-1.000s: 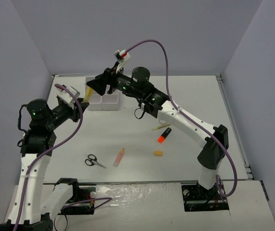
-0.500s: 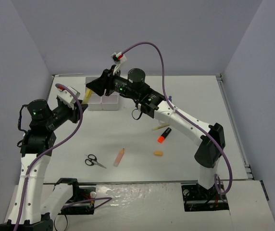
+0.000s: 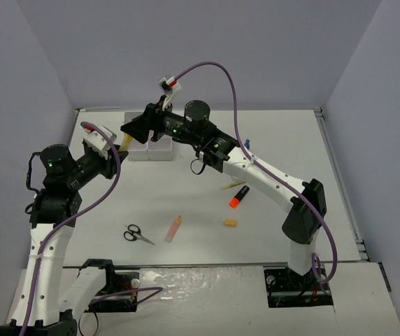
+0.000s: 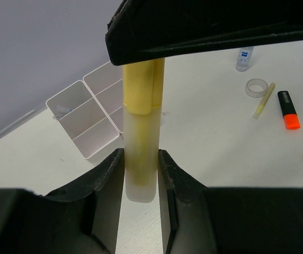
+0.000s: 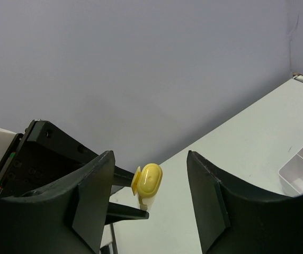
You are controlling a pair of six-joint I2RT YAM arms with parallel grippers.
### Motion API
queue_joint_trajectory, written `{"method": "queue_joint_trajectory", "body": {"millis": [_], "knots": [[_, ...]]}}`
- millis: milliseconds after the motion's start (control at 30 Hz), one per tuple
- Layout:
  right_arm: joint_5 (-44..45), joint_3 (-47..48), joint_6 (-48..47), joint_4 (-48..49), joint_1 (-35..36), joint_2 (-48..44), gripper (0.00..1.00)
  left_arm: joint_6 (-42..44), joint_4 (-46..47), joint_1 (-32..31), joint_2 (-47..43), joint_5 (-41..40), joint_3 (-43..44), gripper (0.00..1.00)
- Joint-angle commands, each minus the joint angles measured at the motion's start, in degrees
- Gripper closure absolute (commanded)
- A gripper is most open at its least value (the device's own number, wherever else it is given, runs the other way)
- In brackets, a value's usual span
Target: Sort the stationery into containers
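Currently left gripper [image 4: 141, 172] clamps yellow marker [image 4: 140, 106]; right gripper [image 5: 149, 159] jaws apart, flanking its top end, seemingly not touching.

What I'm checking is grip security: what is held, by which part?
Left gripper clamps the yellow marker by its clear barrel end; right gripper is open around the cap.

White moulded link shells [image 3: 45, 262] are alternating with black cylindrical joint housings [image 3: 198, 112] on both arms. Small green indicator lights [image 3: 49, 166] are glowing on the housings. A purple cable [image 3: 217, 64] is trailing along each arm. The left gripper [image 4: 140, 154] and right gripper [image 5: 149, 156] are presenting matte black jaws.
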Motion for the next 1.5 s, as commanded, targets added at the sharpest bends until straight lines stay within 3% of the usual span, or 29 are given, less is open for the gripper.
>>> {"method": "queue_joint_trajectory", "body": {"millis": [0, 67, 200, 433, 767, 1467], "knots": [[-1.04, 2.58, -0.80, 4.54, 0.53, -2.38, 0.49, 0.69, 4.77, 0.07, 0.08, 0.38, 2.04, 1.00], [-0.90, 2.62, -0.62, 4.25, 0.66, -1.75, 0.59, 0.69, 4.91, 0.11, 0.16, 0.27, 2.30, 1.00], [-0.82, 2.83, 0.33, 3.99, 0.83, -0.43, 0.68, 0.69, 4.80, 0.11, 0.35, 0.14, 2.84, 1.00], [-1.22, 2.81, 0.77, 4.20, 1.46, 0.57, 0.99, 0.23, 6.35, 0.04, 0.11, -0.81, 3.03, 1.00], [-0.19, -1.81, 0.09, 5.32, 3.88, 1.91, 1.00, -6.92, 18.05, 0.13, 0.72, 1.05, 7.02, 1.00], [0.57, -9.30, -2.78, 0.93, 5.39, 2.51, 1.00, -4.15, 17.48, 0.45, 1.08, 0.33, 9.59, 1.00]]}}
